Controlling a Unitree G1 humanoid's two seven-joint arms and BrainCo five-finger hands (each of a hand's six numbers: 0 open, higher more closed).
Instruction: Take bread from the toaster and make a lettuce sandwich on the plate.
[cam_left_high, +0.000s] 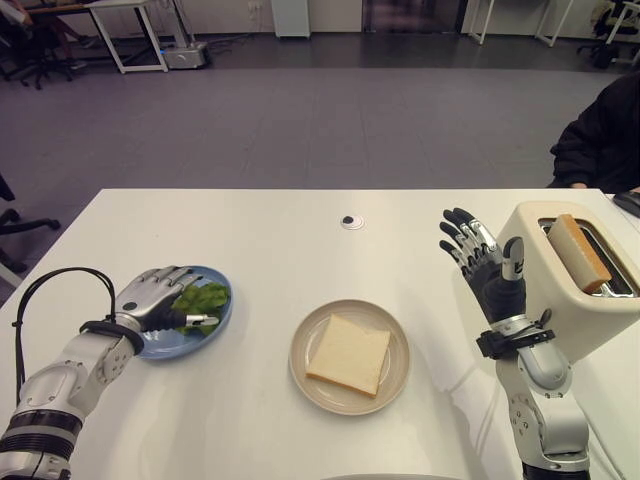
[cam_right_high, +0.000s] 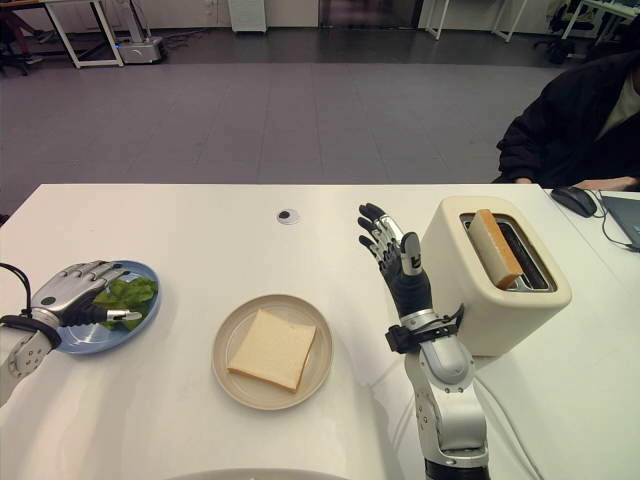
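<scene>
A cream toaster (cam_left_high: 570, 300) stands at the table's right, with one slice of bread (cam_left_high: 578, 252) sticking up from a slot. My right hand (cam_left_high: 482, 262) is held upright just left of the toaster, fingers spread, holding nothing. A beige plate (cam_left_high: 303, 368) in the middle carries one slice of bread (cam_left_high: 348, 354) lying flat. At the left, green lettuce (cam_left_high: 205, 298) lies on a blue plate (cam_left_high: 222, 322). My left hand (cam_left_high: 150, 297) rests on that plate, its fingers open over the leaves' left side with the thumb below them.
A small black-and-white disc (cam_left_high: 351, 221) is set into the table at the back. A person in a dark sleeve (cam_right_high: 560, 130) sits at the far right corner beside a mouse (cam_right_high: 574, 200) and a laptop (cam_right_high: 625, 215). A black cable (cam_left_high: 40, 290) loops by my left arm.
</scene>
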